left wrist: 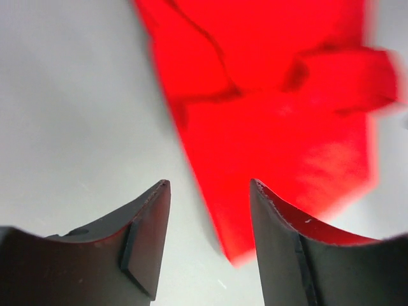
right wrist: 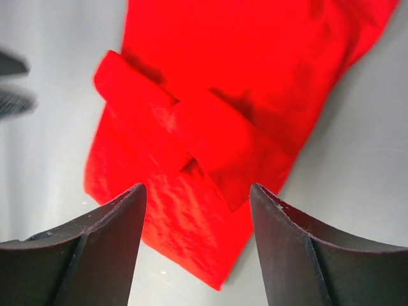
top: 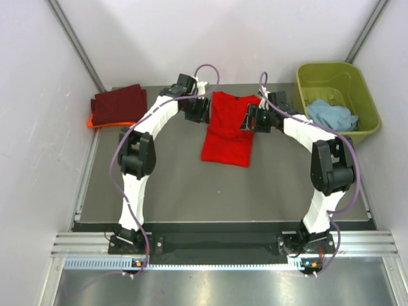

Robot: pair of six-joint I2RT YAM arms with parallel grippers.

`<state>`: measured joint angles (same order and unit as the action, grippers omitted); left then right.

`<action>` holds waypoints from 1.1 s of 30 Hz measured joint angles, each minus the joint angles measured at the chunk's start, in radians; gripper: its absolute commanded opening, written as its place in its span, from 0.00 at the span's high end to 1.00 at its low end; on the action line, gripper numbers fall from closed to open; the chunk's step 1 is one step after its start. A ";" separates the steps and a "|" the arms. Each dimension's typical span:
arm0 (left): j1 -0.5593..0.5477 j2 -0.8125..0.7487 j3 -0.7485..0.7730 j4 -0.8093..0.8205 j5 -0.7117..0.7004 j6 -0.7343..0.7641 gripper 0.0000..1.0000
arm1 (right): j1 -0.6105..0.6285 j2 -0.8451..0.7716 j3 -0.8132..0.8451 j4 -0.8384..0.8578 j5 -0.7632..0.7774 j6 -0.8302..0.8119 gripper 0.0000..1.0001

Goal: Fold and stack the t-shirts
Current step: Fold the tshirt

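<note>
A bright red t-shirt (top: 228, 131) lies partly folded on the grey table, its sleeves turned in over the body. My left gripper (top: 204, 112) hovers at its upper left edge and my right gripper (top: 248, 119) at its upper right edge. In the left wrist view the red shirt (left wrist: 274, 108) lies beyond the open left gripper (left wrist: 209, 191), with nothing between the fingers. The right wrist view shows the shirt (right wrist: 210, 127) under the open right gripper (right wrist: 197, 194), which is also empty. A folded dark maroon shirt (top: 119, 104) rests on an orange one (top: 95, 123) at the far left. A light blue shirt (top: 331, 115) lies in the tub.
An olive-green plastic tub (top: 325, 67) stands at the far right corner. White walls close in the grey table (top: 191, 185) on the left, back and right. Both arm bases are bolted at the near edge.
</note>
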<state>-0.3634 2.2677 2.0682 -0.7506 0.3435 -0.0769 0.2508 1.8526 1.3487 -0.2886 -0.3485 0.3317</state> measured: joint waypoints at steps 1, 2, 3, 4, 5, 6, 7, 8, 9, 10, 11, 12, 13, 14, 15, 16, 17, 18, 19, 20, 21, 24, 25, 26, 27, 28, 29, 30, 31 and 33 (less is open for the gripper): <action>0.001 -0.030 -0.024 -0.002 0.023 -0.011 0.42 | 0.005 0.000 0.000 0.005 -0.008 0.008 0.34; 0.001 -0.058 -0.042 -0.006 0.051 -0.026 0.43 | 0.008 0.000 0.000 0.008 -0.013 0.014 0.35; 0.001 -0.081 -0.054 -0.008 0.081 -0.038 0.47 | 0.014 0.000 0.000 0.011 -0.021 0.025 0.35; 0.000 -0.097 -0.062 -0.012 0.110 -0.054 0.49 | 0.024 0.000 0.000 0.013 -0.027 0.036 0.35; -0.002 -0.109 -0.072 -0.012 0.145 -0.066 0.52 | 0.034 0.000 0.000 0.015 -0.035 0.045 0.35; -0.005 -0.117 -0.088 -0.012 0.183 -0.082 0.55 | 0.049 0.000 0.000 0.019 -0.045 0.057 0.35; -0.008 -0.117 -0.101 -0.012 0.208 -0.091 0.57 | 0.062 0.000 0.000 0.020 -0.053 0.065 0.35; -0.012 -0.115 -0.120 -0.012 0.231 -0.102 0.60 | 0.077 0.000 0.000 0.021 -0.061 0.076 0.36; -0.016 -0.109 -0.137 -0.013 0.247 -0.109 0.65 | 0.090 0.001 0.000 0.023 -0.068 0.084 0.36; -0.021 -0.100 -0.154 -0.016 0.265 -0.119 0.71 | 0.100 0.003 0.000 0.027 -0.073 0.091 0.36; -0.026 -0.088 -0.166 -0.017 0.278 -0.127 0.73 | 0.108 0.006 0.000 0.031 -0.077 0.097 0.36; -0.032 -0.074 -0.176 -0.016 0.292 -0.135 0.76 | 0.116 0.011 0.000 0.035 -0.082 0.101 0.36; -0.036 -0.059 -0.183 -0.018 0.301 -0.142 0.80 | 0.121 0.017 0.000 0.036 -0.085 0.107 0.36; -0.041 -0.041 -0.188 -0.017 0.309 -0.149 0.83 | 0.126 0.025 0.000 0.036 -0.090 0.110 0.36; -0.043 -0.026 -0.189 -0.017 0.315 -0.155 0.85 | 0.126 0.032 0.000 0.036 -0.092 0.111 0.36; -0.048 -0.012 -0.190 -0.017 0.321 -0.159 0.87 | 0.127 0.040 0.000 0.036 -0.093 0.115 0.37; -0.051 0.001 -0.191 -0.017 0.325 -0.163 0.88 | 0.127 0.046 0.000 0.036 -0.093 0.118 0.36; -0.054 0.014 -0.191 -0.017 0.328 -0.166 0.88 | 0.127 0.050 -0.001 0.035 -0.093 0.119 0.36; -0.055 0.025 -0.191 -0.017 0.330 -0.167 0.88 | 0.127 0.054 -0.001 0.035 -0.093 0.121 0.37; -0.055 0.033 -0.191 -0.017 0.330 -0.169 0.88 | 0.126 0.055 -0.003 0.037 -0.093 0.123 0.36; -0.055 0.040 -0.191 -0.017 0.330 -0.170 0.88 | 0.126 0.055 -0.008 0.039 -0.093 0.125 0.36; -0.055 0.055 -0.191 -0.017 0.330 -0.175 0.88 | 0.126 0.060 -0.018 0.042 -0.093 0.127 0.37; -0.055 0.059 -0.191 -0.017 0.330 -0.176 0.88 | 0.126 0.064 -0.019 0.043 -0.093 0.130 0.36; -0.054 0.061 -0.191 -0.016 0.330 -0.177 0.88 | 0.126 0.071 -0.019 0.043 -0.093 0.133 0.37; -0.054 0.063 -0.191 -0.017 0.331 -0.179 0.88 | 0.127 0.077 -0.019 0.044 -0.093 0.134 0.36; -0.054 0.065 -0.191 -0.016 0.330 -0.180 0.88 | 0.127 0.088 -0.019 0.044 -0.093 0.134 0.36; -0.054 0.068 -0.191 -0.018 0.331 -0.180 0.88 | 0.127 0.097 -0.019 0.045 -0.093 0.135 0.36; -0.054 0.069 -0.191 -0.016 0.331 -0.181 0.88 | 0.127 0.108 -0.019 0.045 -0.093 0.136 0.37; -0.054 0.071 -0.191 -0.016 0.332 -0.182 0.88 | 0.127 0.121 -0.019 0.046 -0.092 0.137 0.36; -0.054 0.075 -0.191 -0.016 0.333 -0.183 0.88 | 0.128 0.143 -0.019 0.050 -0.089 0.137 0.36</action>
<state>-0.4175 2.3428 1.8771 -0.7670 0.6765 -0.2596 0.3786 1.9957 1.3296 -0.2390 -0.4374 0.4686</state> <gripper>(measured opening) 0.121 0.636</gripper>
